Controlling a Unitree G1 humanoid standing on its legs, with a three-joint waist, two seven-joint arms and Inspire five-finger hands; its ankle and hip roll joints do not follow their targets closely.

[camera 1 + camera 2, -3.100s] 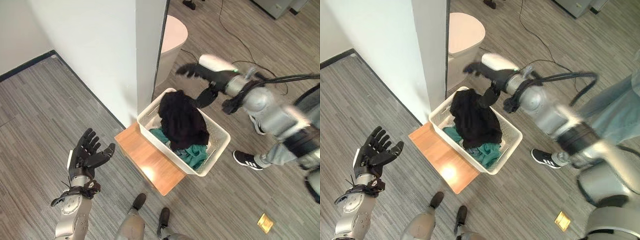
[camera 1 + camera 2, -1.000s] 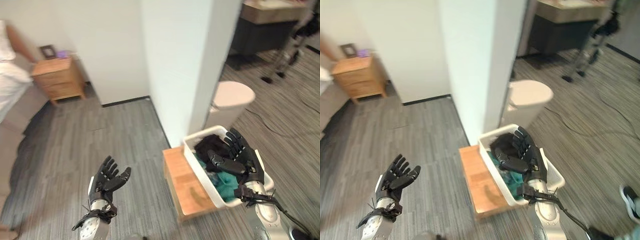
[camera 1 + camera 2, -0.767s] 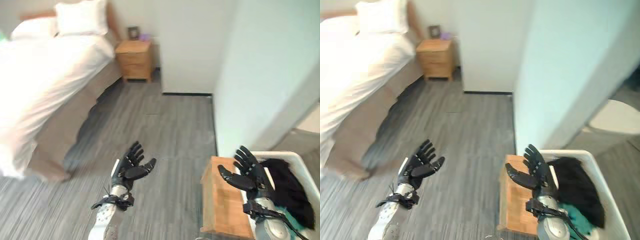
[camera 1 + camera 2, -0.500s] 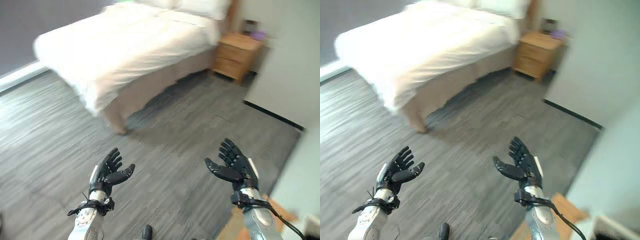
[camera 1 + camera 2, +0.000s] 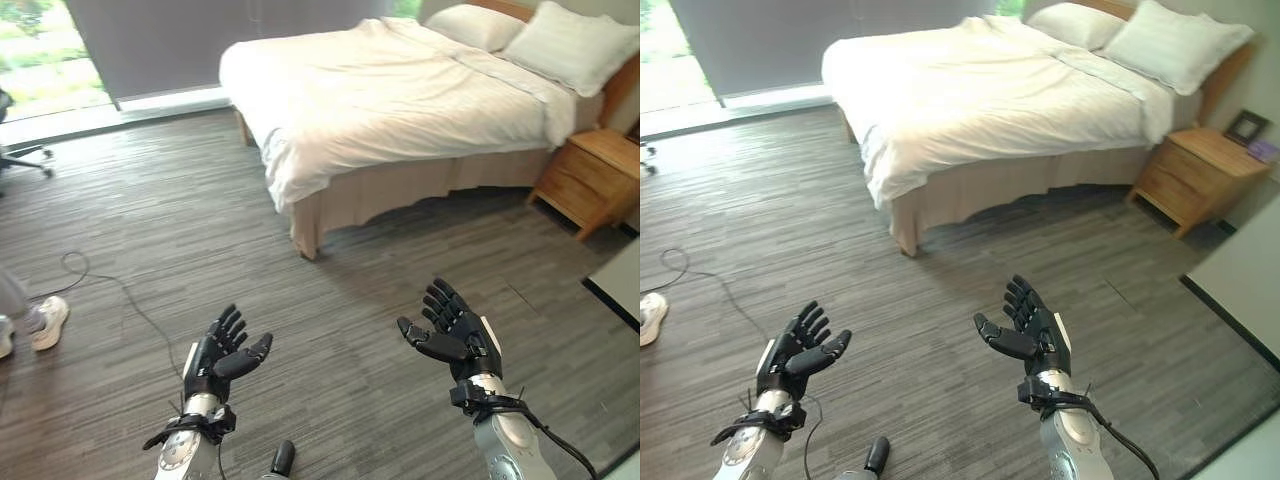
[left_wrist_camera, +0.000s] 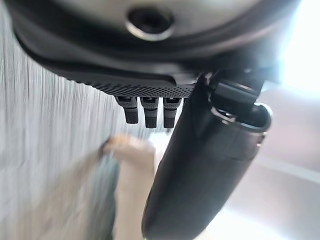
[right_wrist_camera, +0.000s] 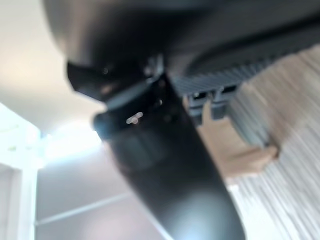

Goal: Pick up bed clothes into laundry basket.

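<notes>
my left hand (image 5: 222, 355) and right hand (image 5: 455, 335) hover empty over the floor, fingers spread loosely, with the bed (image 5: 400, 95) ahead.

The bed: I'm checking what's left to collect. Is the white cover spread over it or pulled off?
Spread. The white cover lies over the bed, hanging down its near side, with pillows at the head.

Bed: wide bed (image 5: 420, 90) with white duvet and two white pillows (image 5: 540, 35), across the room.
Nightstand: light wooden nightstand (image 5: 592, 180) just beside the bed's head.
Floor: grey wood-plank floor (image 5: 150, 230).
Left hand (image 5: 222, 357): raised, palm inward, fingers (image 5: 228, 322) spread, holding nothing.
Right hand (image 5: 455, 335): the same.
Person: white shoe (image 5: 45, 322) at the left edge.
</notes>
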